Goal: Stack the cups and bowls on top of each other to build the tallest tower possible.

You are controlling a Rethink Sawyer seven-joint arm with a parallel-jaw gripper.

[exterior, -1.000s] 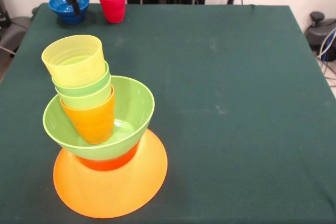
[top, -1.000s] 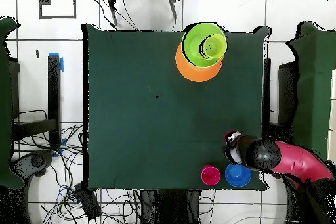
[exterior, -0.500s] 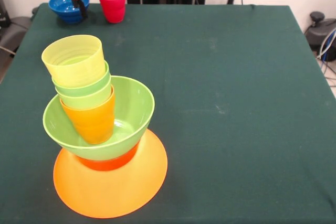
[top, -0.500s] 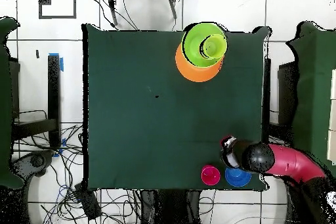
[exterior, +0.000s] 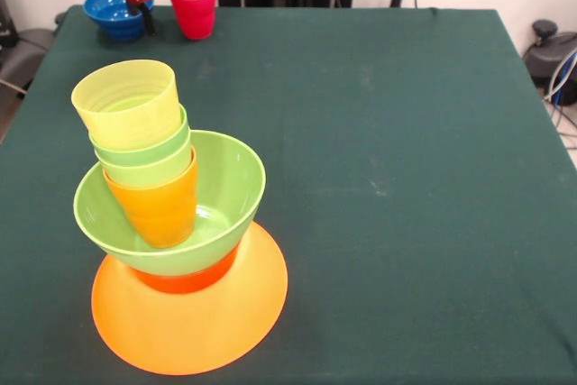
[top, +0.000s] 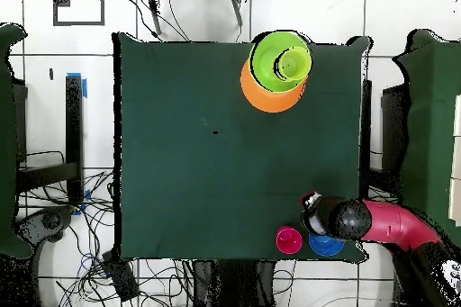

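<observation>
Right now I have the gripper (exterior: pixel 142 8) up by the blue bowl (exterior: pixel 106 8), which I use as my landmark; a dark finger (exterior: pixel 145 20) hangs beside the bowl's rim, and I cannot tell how far the fingers are spread or whether they hold anything. The red cup (exterior: pixel 193 6) stands upright just beside the blue bowl, apart from it. The tower (exterior: pixel 171 223) sits well away from the blue bowl, toward the camera's side of the table (exterior: pixel 406 178). I judge these pieces light, stiff and glossy, so likely slippery; I would pinch the cup across its rim wall, gently.
</observation>
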